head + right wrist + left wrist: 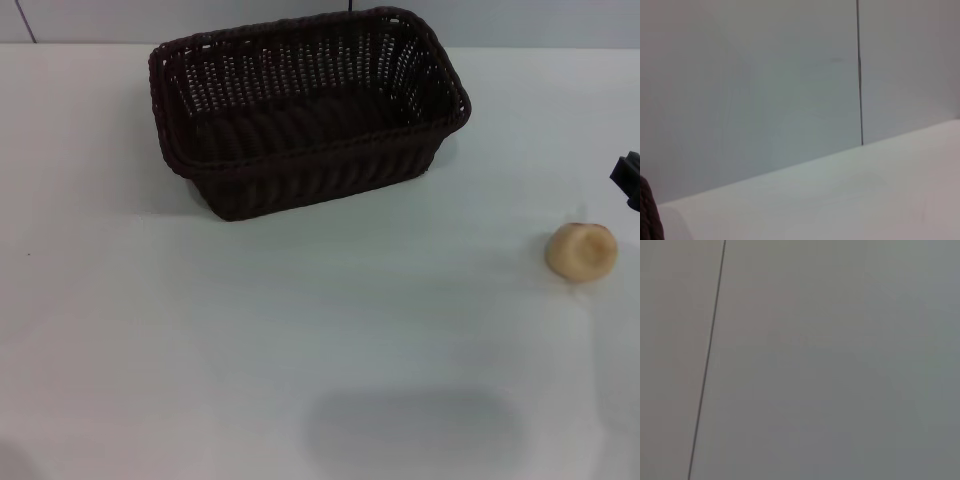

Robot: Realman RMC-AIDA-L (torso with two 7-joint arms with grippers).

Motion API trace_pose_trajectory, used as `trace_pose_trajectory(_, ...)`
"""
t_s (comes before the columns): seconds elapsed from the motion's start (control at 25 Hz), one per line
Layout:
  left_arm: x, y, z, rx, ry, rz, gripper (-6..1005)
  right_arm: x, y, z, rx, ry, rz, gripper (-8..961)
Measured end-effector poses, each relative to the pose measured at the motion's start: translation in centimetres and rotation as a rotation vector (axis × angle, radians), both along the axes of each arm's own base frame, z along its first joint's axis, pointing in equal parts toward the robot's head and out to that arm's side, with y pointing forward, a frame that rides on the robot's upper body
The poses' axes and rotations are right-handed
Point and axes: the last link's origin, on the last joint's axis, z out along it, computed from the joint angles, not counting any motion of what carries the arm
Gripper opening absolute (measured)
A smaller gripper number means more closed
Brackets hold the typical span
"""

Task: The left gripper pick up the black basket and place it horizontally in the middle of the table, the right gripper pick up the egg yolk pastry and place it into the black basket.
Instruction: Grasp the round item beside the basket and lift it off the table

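Observation:
The black basket [305, 110] stands upright on the white table [300, 340], at the back and a little left of centre, its long side slightly slanted. It looks empty. A sliver of it shows in the right wrist view [649, 212]. The egg yolk pastry [581, 250] lies on the table at the right, well apart from the basket. The right gripper [627, 178] shows only as a small black tip at the right edge, just behind the pastry and not touching it. The left gripper is out of view; its wrist view shows only a plain grey wall.
A grey wall [520, 20] with a thin dark seam runs behind the table's far edge. A soft shadow [415, 425] lies on the table near the front.

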Motion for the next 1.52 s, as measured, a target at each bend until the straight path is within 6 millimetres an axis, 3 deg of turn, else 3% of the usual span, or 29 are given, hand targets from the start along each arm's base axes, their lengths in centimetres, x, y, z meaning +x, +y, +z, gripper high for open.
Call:
trace_pose_trajectory(0.36,0.1,0.1,0.1,0.004,0.003,-0.002,364,-0.8,0.9,0.9,-0.152,0.016,-0.019,816)
trace_pose_trajectory(0.6,0.2,0.2,0.2,0.007,0.009,-0.003,364,-0.5,0.8,0.9,-0.161,0.021,-0.038,815)
trace_pose_trajectory(1.52,1.0,0.2,0.0,0.017,0.017,-0.042,363,1.7,2.5,-2.4,-0.229,0.034,-0.057,814)
